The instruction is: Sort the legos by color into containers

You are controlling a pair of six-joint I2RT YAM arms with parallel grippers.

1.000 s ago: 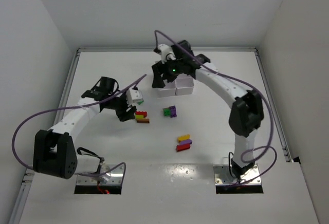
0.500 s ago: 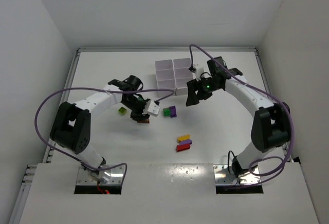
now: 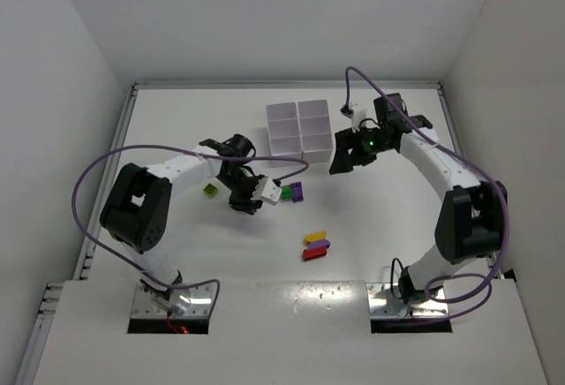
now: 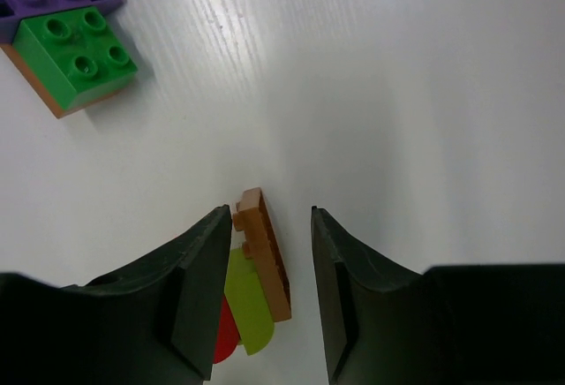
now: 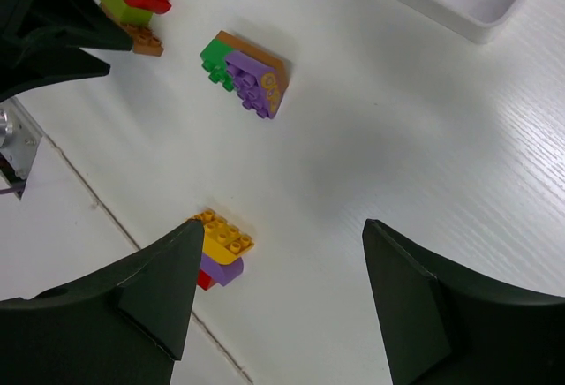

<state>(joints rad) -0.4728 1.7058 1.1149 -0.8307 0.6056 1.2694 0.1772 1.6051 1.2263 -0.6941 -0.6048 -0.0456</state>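
My left gripper (image 3: 246, 200) is open and low on the table. Its jaws stand either side of a stack (image 4: 261, 266) of brown, lime and red legos that leans against the left finger (image 4: 199, 270), with a gap to the right finger. A green and purple lego pair (image 3: 292, 192) lies just to its right and shows in the left wrist view (image 4: 78, 60). A yellow, purple and red stack (image 3: 316, 245) lies nearer the arm bases. A lime lego (image 3: 211, 190) lies left of the left gripper. My right gripper (image 3: 346, 159) is open and empty, right of the white six-cell tray (image 3: 300, 129).
In the right wrist view my right gripper (image 5: 278, 235) hangs well above the table, with the yellow stack (image 5: 222, 245), the green and purple pair (image 5: 245, 76) and a tray corner (image 5: 459, 1) below. White walls enclose the table on three sides.
My left gripper has swung right and come down around the brown, lime and red stack. A lime lego now lies to its left. My right gripper has moved from over the tray to its right.
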